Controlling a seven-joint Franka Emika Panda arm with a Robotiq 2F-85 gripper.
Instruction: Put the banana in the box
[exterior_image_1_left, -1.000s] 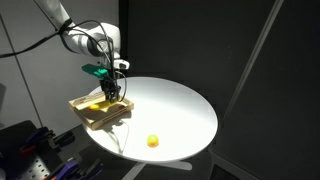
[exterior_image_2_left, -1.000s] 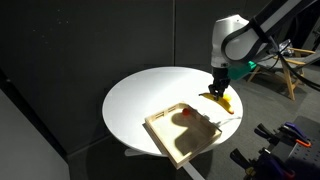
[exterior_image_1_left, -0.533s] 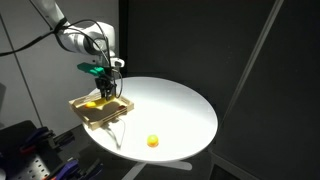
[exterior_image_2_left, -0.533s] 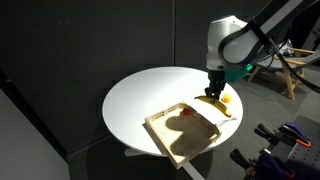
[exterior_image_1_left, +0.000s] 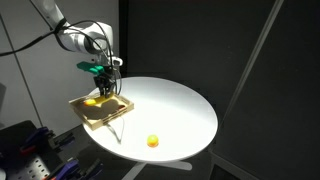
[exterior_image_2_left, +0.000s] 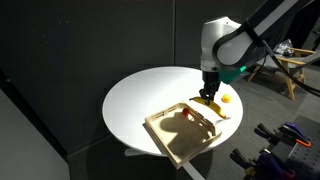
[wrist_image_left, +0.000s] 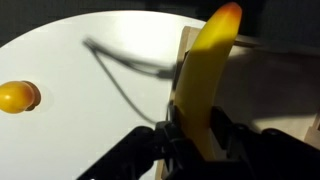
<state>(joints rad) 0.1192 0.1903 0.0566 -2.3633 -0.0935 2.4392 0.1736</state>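
My gripper (wrist_image_left: 195, 135) is shut on the banana (wrist_image_left: 205, 65), a yellow crescent that points away from the wrist camera. In both exterior views the gripper (exterior_image_1_left: 105, 90) (exterior_image_2_left: 208, 93) holds the banana (exterior_image_1_left: 95, 101) (exterior_image_2_left: 210, 104) over the rim of the box (exterior_image_1_left: 112, 113) (exterior_image_2_left: 180, 140), a shallow tan wooden tray lying on the round white table (exterior_image_1_left: 175, 105) (exterior_image_2_left: 140, 95). The box's rim also shows in the wrist view (wrist_image_left: 275, 95). A red object (exterior_image_2_left: 186, 113) sits inside the box. Whether the banana touches the box cannot be told.
A small orange-yellow ball (exterior_image_1_left: 152, 141) (exterior_image_2_left: 228, 99) (wrist_image_left: 15, 96) lies on the table, apart from the box. A thin shadow falls across the table by the box. Dark curtains surround the table; equipment stands beyond its edge (exterior_image_2_left: 285, 135).
My gripper has carried the banana a short way sideways. The ball and the box have not moved.
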